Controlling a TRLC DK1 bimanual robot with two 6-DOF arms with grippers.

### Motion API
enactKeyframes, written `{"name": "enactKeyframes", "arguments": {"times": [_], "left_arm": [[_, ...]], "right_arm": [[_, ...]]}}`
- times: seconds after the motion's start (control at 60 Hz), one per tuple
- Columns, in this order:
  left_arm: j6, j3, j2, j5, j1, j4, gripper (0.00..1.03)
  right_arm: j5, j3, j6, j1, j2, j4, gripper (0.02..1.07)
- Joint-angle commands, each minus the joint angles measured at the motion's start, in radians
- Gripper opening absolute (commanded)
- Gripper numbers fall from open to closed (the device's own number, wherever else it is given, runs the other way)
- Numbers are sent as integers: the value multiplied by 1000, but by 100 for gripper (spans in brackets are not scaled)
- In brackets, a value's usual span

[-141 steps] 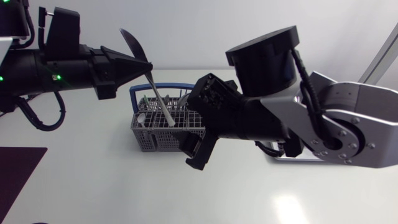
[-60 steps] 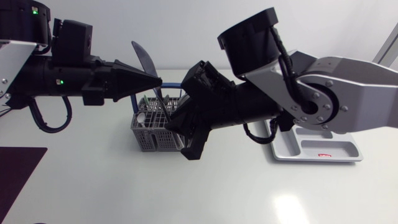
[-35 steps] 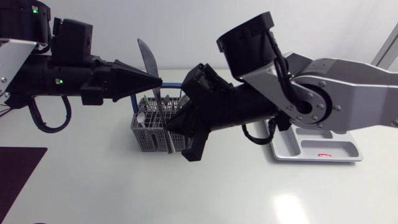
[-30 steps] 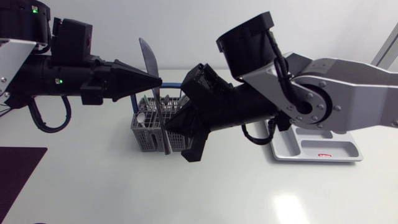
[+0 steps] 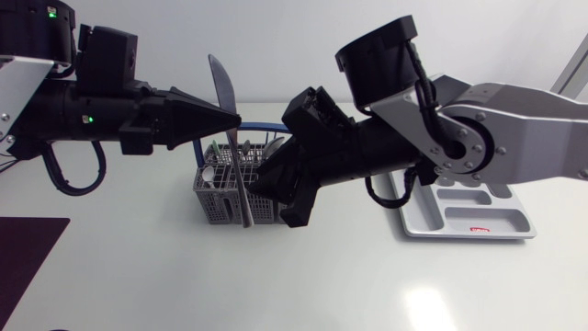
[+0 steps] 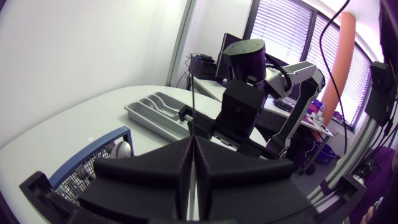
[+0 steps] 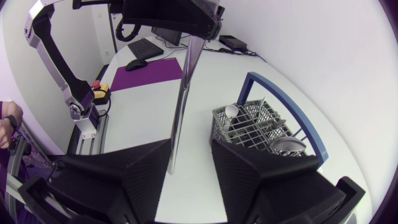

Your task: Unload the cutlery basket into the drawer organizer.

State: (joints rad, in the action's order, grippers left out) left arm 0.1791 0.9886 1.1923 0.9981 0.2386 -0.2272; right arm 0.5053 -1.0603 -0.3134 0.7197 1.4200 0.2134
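The room is bright and evenly lit from overhead. The pale desk (image 5: 303, 285) throws back a round patch of glare at its near right, and the far wall is washed almost white. Shadows are soft: a faint grey one lies on the desk beside the basket (image 5: 241, 195). The knife (image 5: 221, 90) blade carries a pale sheen. On the left gripper (image 6: 194, 142), the black fingers (image 6: 143, 177) lose detail close to the lens. Both wrist views bend straight lines toward their edges and darken in the corners; daylight through slatted blinds flares at the far right.
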Motion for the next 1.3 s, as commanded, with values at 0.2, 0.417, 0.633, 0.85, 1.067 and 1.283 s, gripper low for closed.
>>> {"name": "enactKeyframes", "arguments": {"times": [0.2,0.417,0.633,0.85,1.067,1.283], "left_arm": [[-15,47,12,20,13,6,5],[-13,48,18,20,16,11,5],[-15,47,20,20,18,11,5],[-13,44,18,20,16,11,5],[-15,45,18,20,16,11,5],[-18,44,13,20,16,15,12]], "right_arm": [[36,25,25,12,17,6,73],[36,25,39,44,31,4,60],[35,28,42,64,39,0,46],[35,28,40,66,51,-2,25],[36,31,37,69,54,0,17],[36,29,36,70,62,3,13]]}}
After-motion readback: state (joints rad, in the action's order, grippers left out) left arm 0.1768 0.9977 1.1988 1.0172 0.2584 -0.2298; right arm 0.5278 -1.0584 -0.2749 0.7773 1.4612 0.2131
